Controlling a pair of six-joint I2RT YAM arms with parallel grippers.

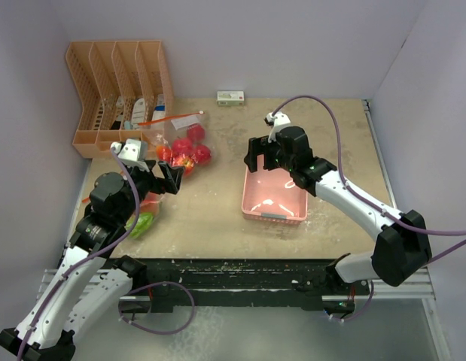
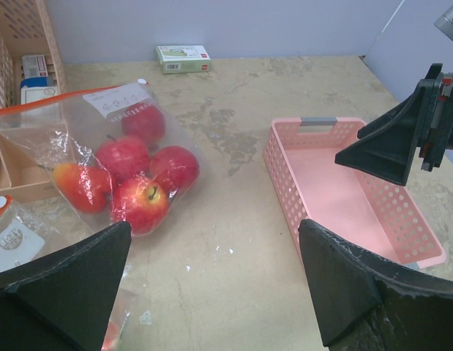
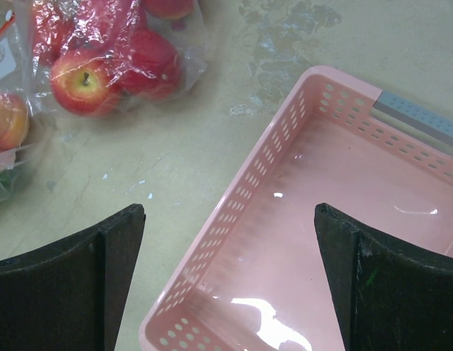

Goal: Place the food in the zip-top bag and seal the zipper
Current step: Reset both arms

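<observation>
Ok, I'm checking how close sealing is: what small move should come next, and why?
Probably the left gripper, open, should ease toward the orange zipper strip of the bag: the pink basket is empty and the red apples sit inside the bag.

Glossy red apples (one yellow-blushed) show through a clear bag with an orange zipper strip; the pink basket is dot-perforated, grey-handled, on mottled beige tabletop.

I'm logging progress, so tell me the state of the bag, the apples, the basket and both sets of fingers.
zip-top bag: lying flat, zipper state unclear
apples: inside the bag
pink basket: upright, empty
left gripper: fingers open, holding nothing
right gripper: fingers open, over the basket, holding nothing
</observation>
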